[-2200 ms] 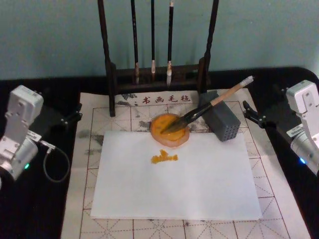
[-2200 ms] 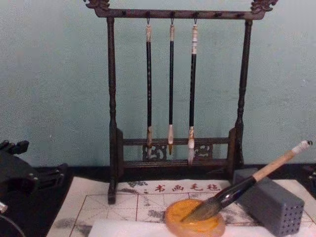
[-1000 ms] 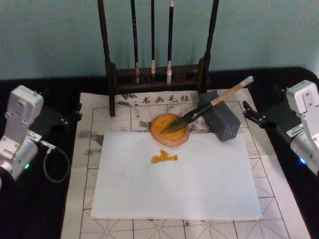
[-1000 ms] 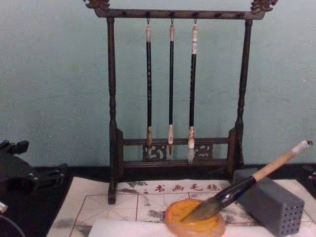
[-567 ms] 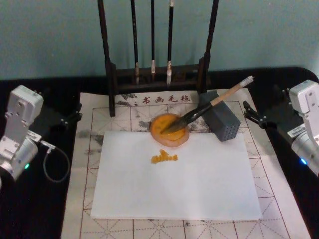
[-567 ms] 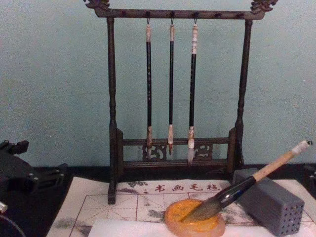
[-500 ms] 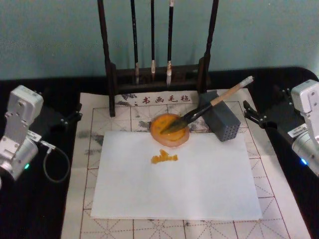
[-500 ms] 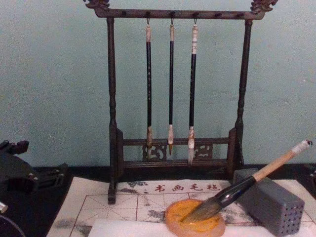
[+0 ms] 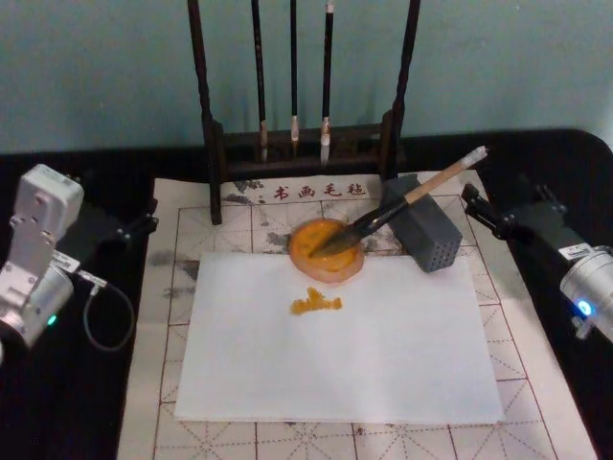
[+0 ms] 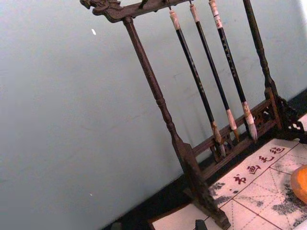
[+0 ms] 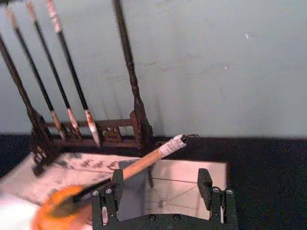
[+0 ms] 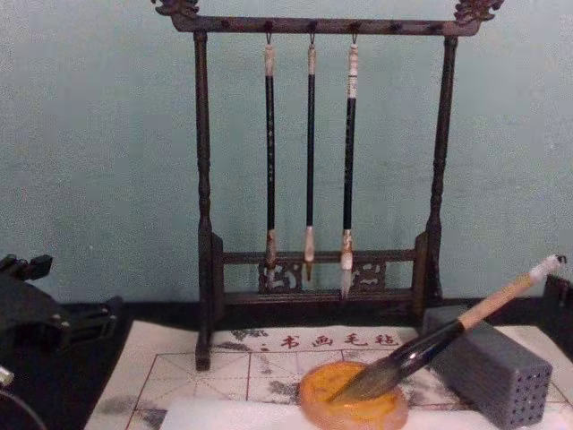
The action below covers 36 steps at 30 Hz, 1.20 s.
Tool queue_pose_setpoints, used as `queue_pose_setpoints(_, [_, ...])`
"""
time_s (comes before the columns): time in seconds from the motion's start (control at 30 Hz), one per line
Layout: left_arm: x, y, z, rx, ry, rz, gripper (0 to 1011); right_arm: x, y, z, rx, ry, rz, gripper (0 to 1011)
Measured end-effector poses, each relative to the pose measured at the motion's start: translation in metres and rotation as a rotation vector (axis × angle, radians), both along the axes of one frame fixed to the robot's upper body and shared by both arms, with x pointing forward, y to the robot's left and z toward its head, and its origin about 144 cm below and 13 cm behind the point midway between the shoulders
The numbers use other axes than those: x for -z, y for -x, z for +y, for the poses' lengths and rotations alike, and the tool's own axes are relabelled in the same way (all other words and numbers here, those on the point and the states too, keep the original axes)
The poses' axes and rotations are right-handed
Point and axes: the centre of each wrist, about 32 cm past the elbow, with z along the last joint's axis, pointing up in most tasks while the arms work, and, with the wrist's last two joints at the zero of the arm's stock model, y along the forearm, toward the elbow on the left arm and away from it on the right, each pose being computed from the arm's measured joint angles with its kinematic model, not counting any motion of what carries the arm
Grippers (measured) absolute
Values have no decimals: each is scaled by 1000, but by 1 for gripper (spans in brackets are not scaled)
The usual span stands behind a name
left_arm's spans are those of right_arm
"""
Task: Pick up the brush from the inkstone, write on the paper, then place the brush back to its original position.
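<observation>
The paper [image 9: 335,335] is laid nearest on the desk. Beyond it, the brush [image 9: 400,201] is rested tip-down in the inkstone [image 9: 330,266]. Its handle is slanted up toward the right pincer [image 11: 161,199], which is spread just short of the white end. The left pincer [image 9: 146,218], also spread, is parked well apart.

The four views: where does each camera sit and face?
Head: high, looking down on the paper; left end effector, right end effector either side.
Chest: low, facing the brush rack; left end effector lower left.
Left wrist: at left, facing the rack.
Right wrist: behind its open end effector, facing the brush.
Head and chest share the inkstone.
</observation>
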Motion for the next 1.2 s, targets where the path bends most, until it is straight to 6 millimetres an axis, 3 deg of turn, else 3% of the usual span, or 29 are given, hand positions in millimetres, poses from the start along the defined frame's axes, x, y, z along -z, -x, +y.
queue_pose_setpoints(0.2, [0, 0, 0, 0, 0, 0, 1001, 0, -5, 3, 1, -255, 118, 1000])
queue_pose_setpoints(0.47, [0, 0, 0, 0, 0, 0, 1001, -1, -15, 11, 1, -446, 220, 1000])
queue_pose_setpoints(1.2, [0, 0, 0, 0, 0, 0, 1001, -7, -44, 32, 61, -651, 332, 1000])
